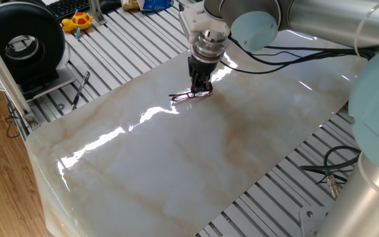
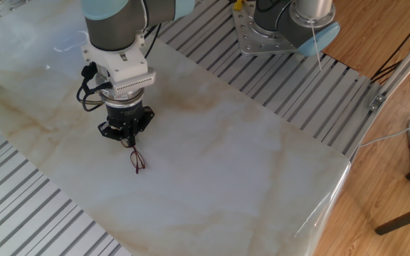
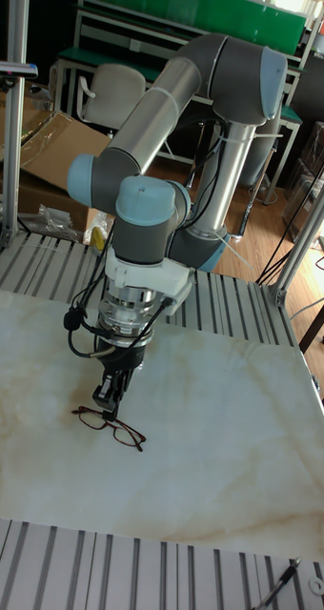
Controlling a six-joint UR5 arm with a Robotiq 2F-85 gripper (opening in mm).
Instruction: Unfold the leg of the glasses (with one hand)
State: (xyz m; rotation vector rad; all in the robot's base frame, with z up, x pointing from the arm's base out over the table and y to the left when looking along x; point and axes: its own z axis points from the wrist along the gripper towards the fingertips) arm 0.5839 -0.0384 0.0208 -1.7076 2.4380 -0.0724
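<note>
- I see the hand (image 3: 109,398) at centre-left of the tall view, fingertips pinched together on the glasses (image 3: 111,425).
- Glasses lie on the marble slab (image 1: 196,164).

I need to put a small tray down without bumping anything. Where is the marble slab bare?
Bare: the slab from the glasses to its near edge, and toward the robot base. Crowded: around the gripper at the glasses, and the slatted table by the black pen-like tool.

Tool (image 1: 201,86) pointing down onto glasses (image 1: 188,96) lying on marble-pattern table (image 1: 176,164); jaw state unclear.
</note>
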